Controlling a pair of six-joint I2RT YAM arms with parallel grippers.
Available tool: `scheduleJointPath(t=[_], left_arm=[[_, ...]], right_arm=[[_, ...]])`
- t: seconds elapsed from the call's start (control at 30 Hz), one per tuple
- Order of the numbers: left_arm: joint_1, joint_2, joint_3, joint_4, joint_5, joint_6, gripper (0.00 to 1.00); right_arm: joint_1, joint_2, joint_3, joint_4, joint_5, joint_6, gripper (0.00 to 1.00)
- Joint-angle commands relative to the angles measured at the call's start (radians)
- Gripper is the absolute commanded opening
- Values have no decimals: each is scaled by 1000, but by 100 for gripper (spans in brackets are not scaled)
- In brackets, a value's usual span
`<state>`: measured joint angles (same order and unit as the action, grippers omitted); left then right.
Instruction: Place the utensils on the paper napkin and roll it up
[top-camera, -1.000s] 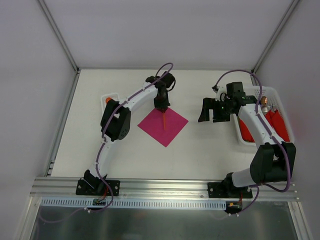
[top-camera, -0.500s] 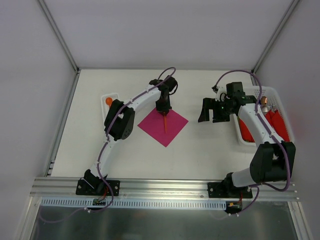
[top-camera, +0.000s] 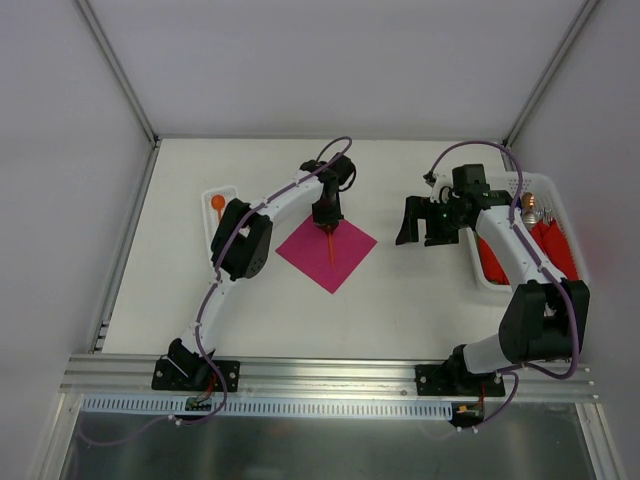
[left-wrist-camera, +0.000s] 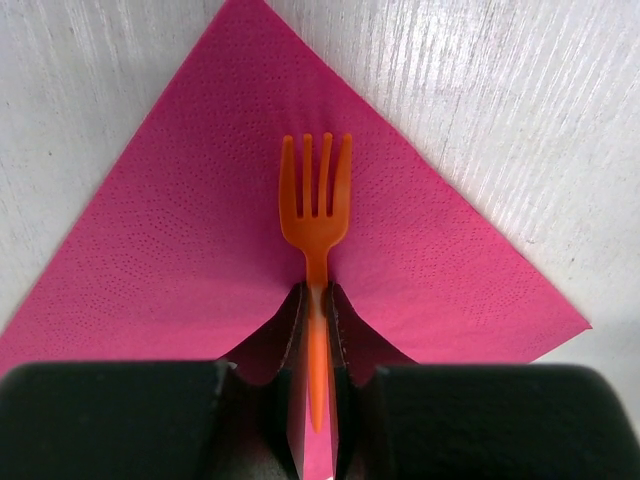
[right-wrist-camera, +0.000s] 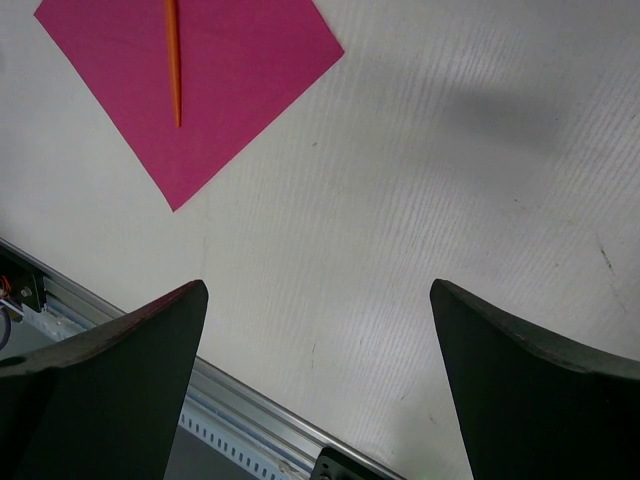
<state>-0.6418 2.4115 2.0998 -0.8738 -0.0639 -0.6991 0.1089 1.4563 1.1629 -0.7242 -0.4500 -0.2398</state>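
While the left claw (left-wrist-camera: 318, 300) pinches the fork (left-wrist-camera: 315, 200), trouble waits.
Its tips seem to touch the napkin (left-wrist-camera: 180, 250) mid-desk; lifting could drag paper and fork askew. The right claw (right-wrist-camera: 318, 300) hangs spread.

The fork (left-wrist-camera: 315, 228) rests on the napkin (left-wrist-camera: 190, 250); the spoon (top-camera: 217, 203) sits in a tray (top-camera: 207, 192) left of it.

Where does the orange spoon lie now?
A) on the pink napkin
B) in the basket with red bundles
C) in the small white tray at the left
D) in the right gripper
C: the top view shows the orange spoon in the small white tray, apart from the pink napkin.
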Motion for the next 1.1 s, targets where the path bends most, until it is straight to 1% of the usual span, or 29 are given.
scheduleJointPath(t=[0.0,0.07,0.17,0.3,0.6,0.77,0.87,0.9,1.07], left_arm=[[-6,12,34,-28,-19,-19,7],[-6,8,35,-28,-24,-17,4],[-4,-9,37,-28,-37,-13,4],[-1,-20,57,-31,-53,-4,6],[7,1,68,-34,-36,-5,6],[13,15,71,-34,-28,-5,8],[16,26,69,-36,-14,-4,14],[16,29,68,-36,-13,-4,18],[16,34,57,-34,-8,-5,23]], right_arm=[[-9,4,23,-17,-24,5,99],[-11,4,21,-17,-24,4,99],[-12,4,20,-15,-29,5,99],[-15,7,18,-12,-30,8,99],[-14,10,17,-12,-35,8,99],[-15,19,20,-12,-39,10,99],[-17,22,20,-11,-41,11,99],[-18,22,20,-11,-42,11,99],[-23,29,21,-11,-46,13,99]])
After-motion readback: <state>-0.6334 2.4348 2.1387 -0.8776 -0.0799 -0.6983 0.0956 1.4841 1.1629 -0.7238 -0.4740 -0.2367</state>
